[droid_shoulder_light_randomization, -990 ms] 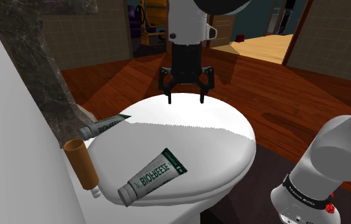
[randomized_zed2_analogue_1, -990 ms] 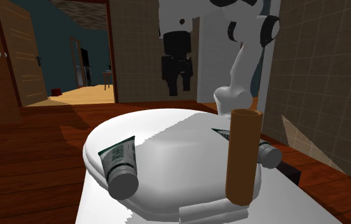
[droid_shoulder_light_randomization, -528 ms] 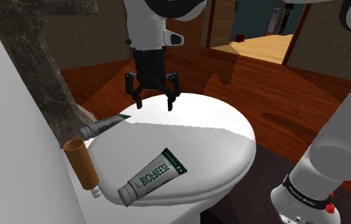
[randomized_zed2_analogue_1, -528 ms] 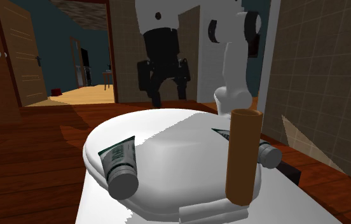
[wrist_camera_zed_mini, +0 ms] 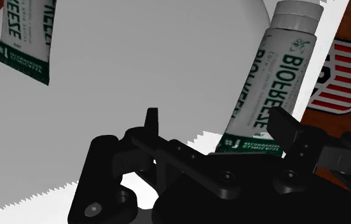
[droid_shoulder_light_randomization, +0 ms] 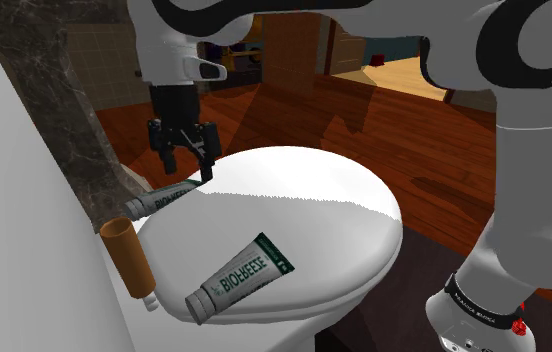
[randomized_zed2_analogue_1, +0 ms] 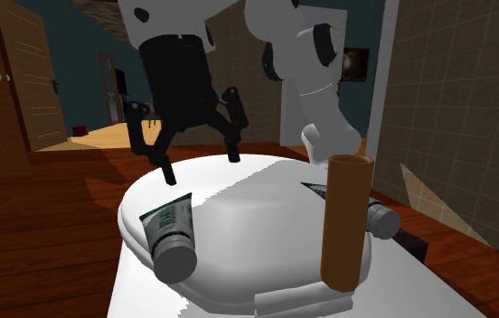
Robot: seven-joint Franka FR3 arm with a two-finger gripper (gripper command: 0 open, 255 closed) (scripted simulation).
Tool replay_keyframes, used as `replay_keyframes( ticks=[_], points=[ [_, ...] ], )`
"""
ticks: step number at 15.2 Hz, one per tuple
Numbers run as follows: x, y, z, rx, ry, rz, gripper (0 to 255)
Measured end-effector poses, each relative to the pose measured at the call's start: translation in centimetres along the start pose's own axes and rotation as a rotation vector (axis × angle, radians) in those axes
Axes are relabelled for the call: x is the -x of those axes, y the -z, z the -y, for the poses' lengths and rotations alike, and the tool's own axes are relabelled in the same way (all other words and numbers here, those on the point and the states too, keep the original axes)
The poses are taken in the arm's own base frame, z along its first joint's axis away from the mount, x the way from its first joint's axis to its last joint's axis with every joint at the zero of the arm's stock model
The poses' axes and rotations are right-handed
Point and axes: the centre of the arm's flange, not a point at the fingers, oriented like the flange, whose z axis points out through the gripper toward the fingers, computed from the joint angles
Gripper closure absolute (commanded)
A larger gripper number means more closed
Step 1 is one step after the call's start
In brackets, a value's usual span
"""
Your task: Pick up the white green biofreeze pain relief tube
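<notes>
- Dark reddish wood floor (droid_shoulder_light_randomization: 444, 150) surrounds a white toilet whose closed lid (droid_shoulder_light_randomization: 304, 190) serves as the surface; a veined stone wall (droid_shoulder_light_randomization: 54, 90) stands at the shoulder view's left, and a doorway at the back opens onto paler flooring.
- Two white-and-green Biofreeze tubes lie flat on the lid, well apart from each other.
- The wall-side tube (droid_shoulder_light_randomization: 164, 198) lies at the lid's edge next to the stone wall, with its grey cap towards a brown cylinder (droid_shoulder_light_randomization: 129, 255) and its dark green crimped end pointing towards the middle of the lid.
- The front tube (droid_shoulder_light_randomization: 239, 278) lies slantwise nearer the shoulder camera, cap towards the lid's rim, lettering facing up.
- The brown cylinder stands upright just beside the lid; in the second exterior view it hides the middle of the wall-side tube.
- The black claw (droid_shoulder_light_randomization: 187, 172) points down over the lid, close to the crimped end of the wall-side tube.
- Its fingers are spread apart and hold nothing.
- In the wrist view, that tube's crimped end sits just beside one fingertip (wrist_camera_zed_mini: 285, 127); whether they touch cannot be told.
- The white arm arches in from the stand at the shoulder view's lower right.
</notes>
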Motion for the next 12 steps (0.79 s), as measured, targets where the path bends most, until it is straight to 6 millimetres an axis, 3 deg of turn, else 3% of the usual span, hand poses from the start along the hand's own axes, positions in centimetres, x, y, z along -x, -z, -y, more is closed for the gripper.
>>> replay_keyframes(
  ticks=[3, 5, 12],
  points=[
    [0.4, -0.5, 4.0, 0.01, -0.099, 0.029, 0],
    [0.3, -0.9, 5.3, 0.014, -0.136, 0.039, 0],
    [-0.2, -4.6, 6.5, 0.016, -0.15, 0.041, 0]
  ],
)
